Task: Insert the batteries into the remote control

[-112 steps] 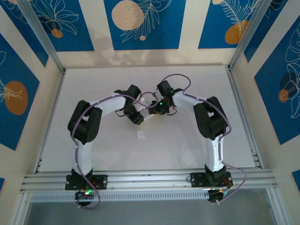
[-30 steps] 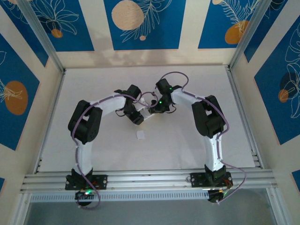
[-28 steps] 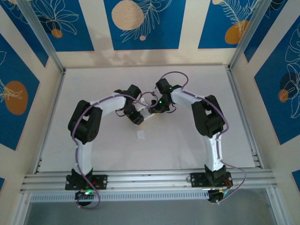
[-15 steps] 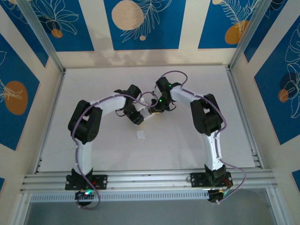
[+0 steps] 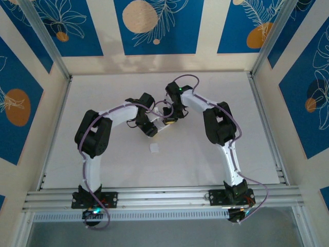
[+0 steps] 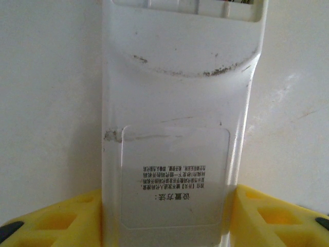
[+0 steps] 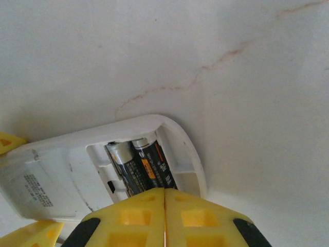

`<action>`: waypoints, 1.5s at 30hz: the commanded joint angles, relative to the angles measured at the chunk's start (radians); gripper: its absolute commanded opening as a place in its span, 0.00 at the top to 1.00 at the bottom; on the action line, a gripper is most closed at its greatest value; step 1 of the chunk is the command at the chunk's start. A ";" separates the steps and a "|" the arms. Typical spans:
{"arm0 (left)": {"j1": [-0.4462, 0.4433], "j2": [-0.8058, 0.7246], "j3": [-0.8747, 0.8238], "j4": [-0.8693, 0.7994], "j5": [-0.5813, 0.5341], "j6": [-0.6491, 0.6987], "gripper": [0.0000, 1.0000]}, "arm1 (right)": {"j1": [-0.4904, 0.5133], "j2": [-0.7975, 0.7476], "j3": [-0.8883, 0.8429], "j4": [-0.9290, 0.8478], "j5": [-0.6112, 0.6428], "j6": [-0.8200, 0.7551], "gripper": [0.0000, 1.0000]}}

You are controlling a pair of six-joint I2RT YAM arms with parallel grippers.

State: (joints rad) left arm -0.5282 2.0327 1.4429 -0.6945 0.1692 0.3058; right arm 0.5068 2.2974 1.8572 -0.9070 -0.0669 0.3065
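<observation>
Two batteries (image 7: pixel 141 167) in remote (image 7: pixel 51 172), right-wrist view

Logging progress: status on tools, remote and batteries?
Left tool clamped on remote. Right tool shut, over the batteries. Both sit inside the remote. Cover off, lying on table.

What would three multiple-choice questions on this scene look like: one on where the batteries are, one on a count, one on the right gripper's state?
1. Where are the batteries?
A. In a cardboard box
B. In the remote control's open compartment
C. In a drawer

2. How many batteries lie there?
A. One
B. Two
C. Three

3. How does the right gripper stand?
A. Wide open
B. Clamped on a pen
C. Shut, empty

Answers: B, the right wrist view shows them inside the open bay; B, two dark cylinders lie side by side; C, its yellow fingers meet with nothing between them.
</observation>
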 commanded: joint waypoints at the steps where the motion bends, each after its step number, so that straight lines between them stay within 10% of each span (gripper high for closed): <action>1: 0.007 0.029 0.014 -0.018 0.023 0.016 0.46 | 0.018 0.144 0.010 0.008 0.113 -0.012 0.91; 18: 0.007 0.032 0.013 -0.017 0.029 0.013 0.46 | -0.024 -0.146 -0.141 0.153 -0.089 0.045 0.85; 45: 0.007 0.043 0.014 -0.017 0.021 0.015 0.46 | 0.001 0.006 -0.117 0.153 -0.077 0.036 0.85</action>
State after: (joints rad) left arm -0.5274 2.0380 1.4487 -0.6998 0.1753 0.3061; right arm 0.4908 2.2547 1.7435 -0.7013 -0.1894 0.3489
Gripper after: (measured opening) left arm 0.543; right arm 0.149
